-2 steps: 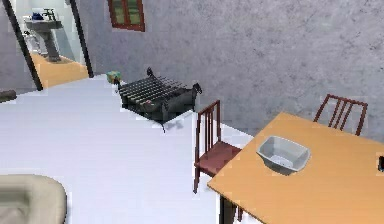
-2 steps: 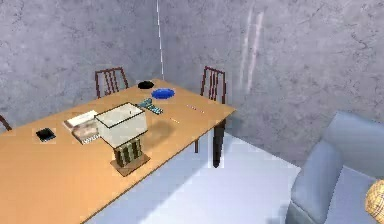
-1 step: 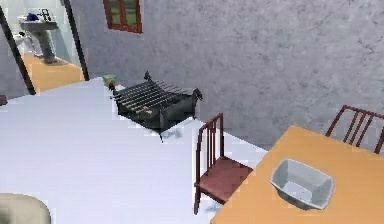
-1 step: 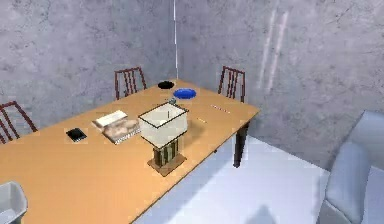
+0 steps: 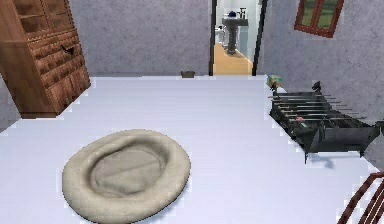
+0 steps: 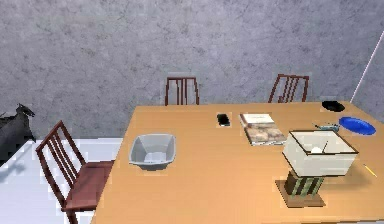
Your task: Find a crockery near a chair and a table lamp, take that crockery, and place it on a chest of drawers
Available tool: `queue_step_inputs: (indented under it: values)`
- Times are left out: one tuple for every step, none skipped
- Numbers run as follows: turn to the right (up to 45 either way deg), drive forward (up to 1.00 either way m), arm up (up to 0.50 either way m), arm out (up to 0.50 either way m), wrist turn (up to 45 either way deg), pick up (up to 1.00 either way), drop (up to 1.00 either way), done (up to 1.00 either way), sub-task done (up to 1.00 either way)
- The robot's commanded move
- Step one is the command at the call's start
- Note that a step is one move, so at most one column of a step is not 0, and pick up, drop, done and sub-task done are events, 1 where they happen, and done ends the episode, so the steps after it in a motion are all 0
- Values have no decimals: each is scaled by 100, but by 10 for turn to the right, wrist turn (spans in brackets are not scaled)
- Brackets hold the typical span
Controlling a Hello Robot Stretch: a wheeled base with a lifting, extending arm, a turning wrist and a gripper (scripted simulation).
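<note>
Forward: wood cabinet (image 5: 45, 50) with drawers at 10 o'clock, likely drop-off. Cushion (image 5: 125, 175) at 7 and barbecue grill at 3 could snag base.
Arm side: grey bowl (image 6: 153, 152) on table (image 6: 210, 185) at 7, chair (image 6: 75, 170) beside. Lamp (image 6: 320, 160) at 4, blue plate (image 6: 356, 125) at 3: wrong-pick risk. Gripper state: cannot tell.

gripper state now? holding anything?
Gripper: cannot be told. The grey bowl sits on the table, apart from the table lamp.
</note>
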Motion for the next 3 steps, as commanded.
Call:
queue_step_inputs:
  values:
    - [0, 0, 50, 0, 0, 0, 0, 0, 0]
    - [0, 0, 32, 0, 0, 0, 0, 0, 0]
    - [0, 0, 0, 42, 0, 0, 0, 0, 0]
